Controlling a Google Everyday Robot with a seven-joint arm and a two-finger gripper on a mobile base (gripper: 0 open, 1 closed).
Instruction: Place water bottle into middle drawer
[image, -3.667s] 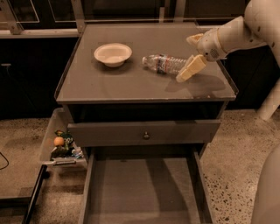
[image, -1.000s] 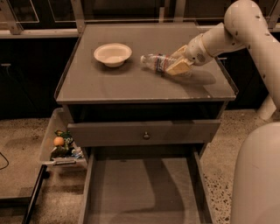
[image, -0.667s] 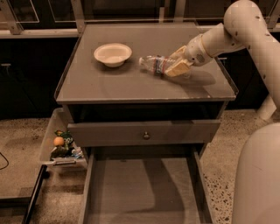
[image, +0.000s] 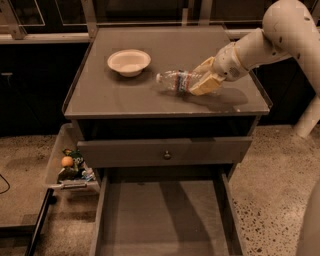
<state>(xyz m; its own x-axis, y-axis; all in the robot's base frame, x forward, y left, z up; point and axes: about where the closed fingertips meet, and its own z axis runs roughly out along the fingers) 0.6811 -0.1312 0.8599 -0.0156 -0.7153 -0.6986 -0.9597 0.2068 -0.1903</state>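
Observation:
The water bottle (image: 175, 81) lies on its side on the cabinet top (image: 125, 95), white cap pointing left toward the white bowl (image: 129, 62). My gripper (image: 202, 79) comes in from the right, and its tan fingers (image: 204, 89) straddle the bottle's base end, closed against it. The bottle still rests on the top. The middle drawer (image: 160, 215) is pulled out below at the cabinet's front, with its flat floor bare.
Above the open drawer is a drawer with a grey front panel and round knob (image: 166, 155), slightly out. A clear plastic bin of snacks (image: 70, 167) stands on the floor at the cabinet's left. My white arm (image: 280, 35) spans the right side.
Earlier the gripper hung open to the right of the bottle; it has since moved left and down onto the bottle's base end. Over the last second the gripper has visibly moved.

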